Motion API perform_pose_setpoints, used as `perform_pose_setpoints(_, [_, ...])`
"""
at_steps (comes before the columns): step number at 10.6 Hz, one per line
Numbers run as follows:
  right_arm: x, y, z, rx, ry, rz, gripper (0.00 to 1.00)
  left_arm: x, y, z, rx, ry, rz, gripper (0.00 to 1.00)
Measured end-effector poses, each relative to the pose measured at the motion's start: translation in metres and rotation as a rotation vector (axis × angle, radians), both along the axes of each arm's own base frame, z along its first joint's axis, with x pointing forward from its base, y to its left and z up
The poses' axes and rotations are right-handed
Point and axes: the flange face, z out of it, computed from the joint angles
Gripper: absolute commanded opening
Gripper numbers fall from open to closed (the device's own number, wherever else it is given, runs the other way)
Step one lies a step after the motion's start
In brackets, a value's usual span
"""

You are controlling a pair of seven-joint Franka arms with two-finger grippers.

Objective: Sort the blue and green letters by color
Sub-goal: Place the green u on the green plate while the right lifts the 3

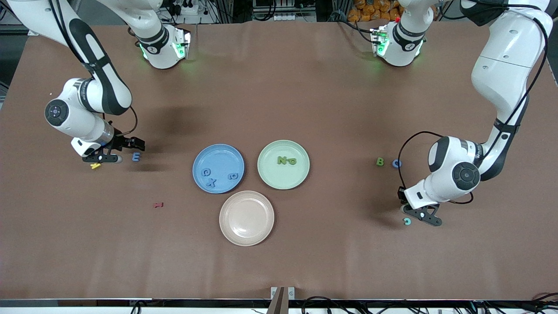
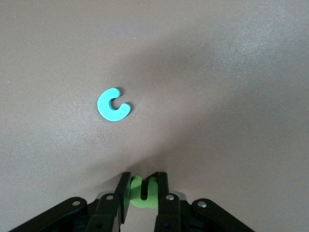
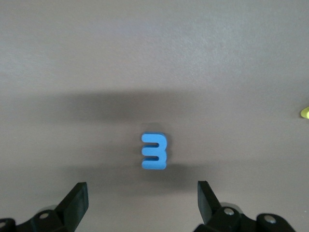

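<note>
Bare tabletop point(image 1: 305, 87) betw. robot bases & plates; three plates point(image 1: 246, 218) crowd mid-table; table nearest front cam open.

I see a blue plate point(image 1: 218, 168) carrying blue letters, a pale green plate point(image 1: 283, 164) with olive green letters, and a beige-pink plate point(image 1: 246, 217). On the brown tablecloth point(image 1: 279, 244) lie a blue E point(image 3: 154, 151), yellow letter point(image 1: 95, 165), dark red letter point(image 1: 158, 204), green B point(image 1: 380, 162), and turquoise C point(image 2: 113, 105).
</note>
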Motion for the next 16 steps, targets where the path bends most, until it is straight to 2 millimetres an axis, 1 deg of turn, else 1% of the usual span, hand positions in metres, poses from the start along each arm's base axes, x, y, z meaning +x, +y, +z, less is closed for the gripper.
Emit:
perform_pose_setpoints(2, [-0.002,-0.006,-0.018,0.003,-0.009,0.002,1.00,0.003,-0.004,0.005,-0.004,-0.006,-0.004,0.00])
perform_pose_setpoints(3, [-0.001,-0.007,-0.029,0.003,-0.023,0.009,1.00,0.004,-0.011,0.010,-0.018,0.006,0.000,0.00])
perform_pose_setpoints(4, [-0.001,-0.009,-0.039,0.003,-0.038,0.021,1.00,0.003,-0.023,0.016,-0.038,0.025,-0.002,0.00])
perform_pose_setpoints(5, [-0.001,-0.012,-0.047,0.003,-0.050,0.029,1.00,0.002,-0.040,0.023,-0.065,0.037,-0.013,0.00])
perform_pose_setpoints(6, [-0.001,-0.014,-0.051,0.004,-0.053,0.032,1.00,-0.001,-0.062,0.030,-0.097,0.045,-0.011,0.00])
perform_pose_setpoints(7, [0.001,-0.015,-0.049,0.003,-0.058,0.035,1.00,-0.005,-0.085,0.036,-0.121,0.051,0.008,0.00])
perform_pose_setpoints(8, [0.003,-0.015,-0.048,0.002,-0.063,0.038,1.00,-0.012,-0.111,0.041,-0.136,0.061,0.043,0.00])
perform_pose_setpoints(9, [0.004,-0.015,-0.047,0.002,-0.065,0.038,1.00,-0.022,-0.145,0.044,-0.143,0.074,0.087,0.00])
perform_pose_setpoints(10, [0.005,-0.015,-0.046,0.002,-0.068,0.040,1.00,-0.036,-0.188,0.046,-0.143,0.086,0.139,0.00])
perform_pose_setpoints(11, [0.007,-0.014,-0.045,0.002,-0.073,0.043,1.00,-0.053,-0.234,0.051,-0.144,0.093,0.185,0.00])
perform_pose_setpoints(13, [0.010,-0.012,-0.043,0.002,-0.078,0.048,1.00,-0.093,-0.314,0.059,-0.142,0.105,0.259,0.00])
perform_pose_setpoints(14, [0.010,-0.010,-0.043,0.002,-0.079,0.051,1.00,-0.108,-0.344,0.065,-0.146,0.105,0.293,0.00])
perform_pose_setpoints(15, [0.010,-0.009,-0.043,0.003,-0.079,0.054,1.00,-0.118,-0.365,0.072,-0.153,0.102,0.317,0.00])
perform_pose_setpoints(16, [0.011,-0.008,-0.043,0.003,-0.079,0.056,0.70,-0.125,-0.378,0.076,-0.158,0.099,0.331,0.00])
